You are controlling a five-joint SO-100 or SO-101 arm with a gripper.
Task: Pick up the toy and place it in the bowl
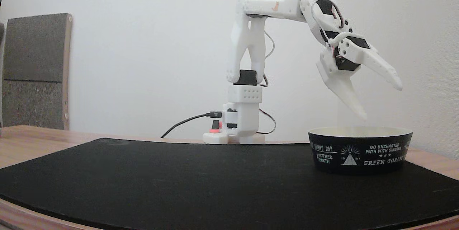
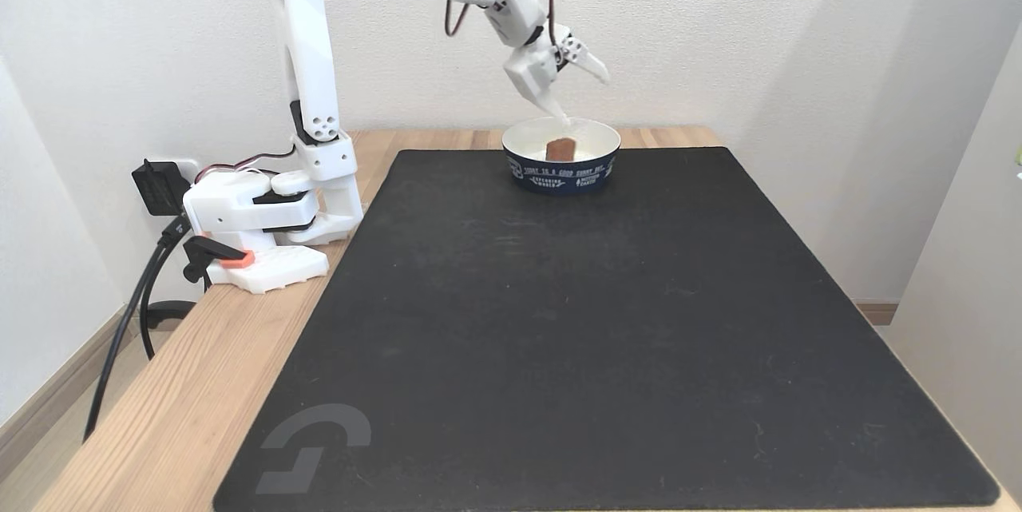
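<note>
The bowl (image 1: 360,149) stands on the right of the black mat, black outside with white print, cream inside; in a fixed view it sits at the mat's far edge (image 2: 562,168). The dull-red toy (image 2: 560,148) rests inside the bowl, leaning against its cream wall. My white gripper (image 1: 382,101) hangs just above the bowl's rim, jaws spread wide open and empty; it shows over the bowl's far side (image 2: 585,97) in the other fixed view. From the low side view the bowl's wall hides the toy.
A black mat (image 2: 575,336) covers most of the wooden table (image 2: 184,408). The arm's base (image 2: 255,224) with cables is clamped at the left edge. White walls stand close behind and right. A grey board (image 1: 36,70) leans at the far left.
</note>
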